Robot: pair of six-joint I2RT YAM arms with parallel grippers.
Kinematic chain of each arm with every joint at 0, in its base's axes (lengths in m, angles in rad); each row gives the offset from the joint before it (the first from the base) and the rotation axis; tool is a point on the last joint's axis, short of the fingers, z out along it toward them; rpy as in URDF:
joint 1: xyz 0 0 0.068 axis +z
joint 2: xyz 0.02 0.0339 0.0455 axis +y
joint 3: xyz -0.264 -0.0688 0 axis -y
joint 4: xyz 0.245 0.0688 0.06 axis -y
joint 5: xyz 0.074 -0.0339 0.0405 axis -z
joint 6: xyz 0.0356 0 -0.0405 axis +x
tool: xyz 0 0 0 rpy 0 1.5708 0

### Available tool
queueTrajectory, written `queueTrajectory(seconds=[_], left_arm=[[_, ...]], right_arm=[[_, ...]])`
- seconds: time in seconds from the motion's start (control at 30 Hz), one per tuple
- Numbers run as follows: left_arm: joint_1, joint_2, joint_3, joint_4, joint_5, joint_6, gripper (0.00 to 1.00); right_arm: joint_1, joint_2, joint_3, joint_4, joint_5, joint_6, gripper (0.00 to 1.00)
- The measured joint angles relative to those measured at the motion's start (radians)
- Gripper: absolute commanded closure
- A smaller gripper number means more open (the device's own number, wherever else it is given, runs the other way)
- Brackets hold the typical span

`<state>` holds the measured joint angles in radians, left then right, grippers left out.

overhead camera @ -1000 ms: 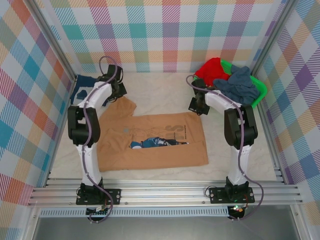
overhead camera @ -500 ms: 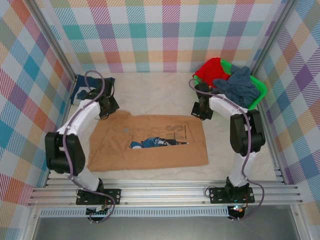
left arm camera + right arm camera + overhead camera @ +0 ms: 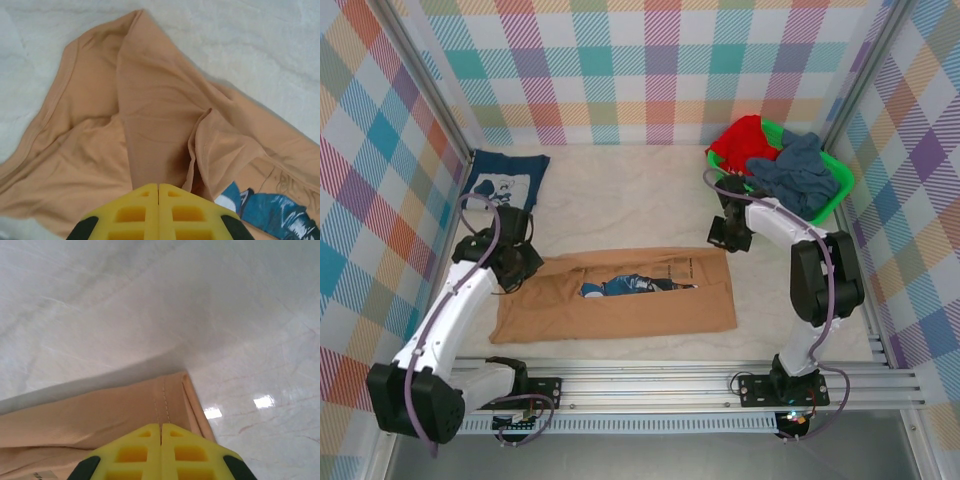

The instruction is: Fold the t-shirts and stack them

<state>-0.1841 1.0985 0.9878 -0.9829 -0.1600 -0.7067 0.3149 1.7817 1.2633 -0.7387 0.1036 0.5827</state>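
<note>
The tan-orange t-shirt (image 3: 620, 310) lies across the middle of the table, its back part folded forward so the blue-jeans print (image 3: 630, 286) peeks from a slit. My left gripper (image 3: 517, 262) (image 3: 158, 185) is shut on the shirt's left fold, and tan cloth (image 3: 150, 110) drapes from its yellow fingers. At the shirt's back right corner, my right gripper (image 3: 725, 238) (image 3: 161, 425) is shut on the stitched hem (image 3: 165, 395). A navy t-shirt (image 3: 505, 182) with a white graphic lies flat at the back left, apart from both grippers.
A green basket (image 3: 840, 178) at the back right holds a red garment (image 3: 740, 135) and a blue-grey one (image 3: 795, 165). White padded table surface (image 3: 630, 190) stretches behind the tan shirt. Checked walls close the left, back and right sides.
Both grippers have drawn the tan shirt's back edge toward the near side, narrowing it into a band. The left arm has swung outward and forward, uncovering the navy shirt.
</note>
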Motion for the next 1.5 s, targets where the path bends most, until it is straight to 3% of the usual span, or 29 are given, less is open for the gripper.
queueTrajectory(seconds=[0.57,0.9,1.5], left_arm=[[-0.013,-0.096,-0.046,-0.119,-0.106,-0.055,1.00],[-0.101,-0.057,-0.116,-0.128,-0.125,-0.120,1.00],[-0.202,-0.006,-0.154,-0.189,-0.337,-0.247,1.00]], right_arm=[[0.014,-0.127,-0.129,-0.046,-0.013,-0.001,1.00],[0.026,-0.129,-0.175,-0.049,-0.019,-0.001,1.00],[0.026,-0.130,-0.192,-0.061,0.000,-0.018,1.00]])
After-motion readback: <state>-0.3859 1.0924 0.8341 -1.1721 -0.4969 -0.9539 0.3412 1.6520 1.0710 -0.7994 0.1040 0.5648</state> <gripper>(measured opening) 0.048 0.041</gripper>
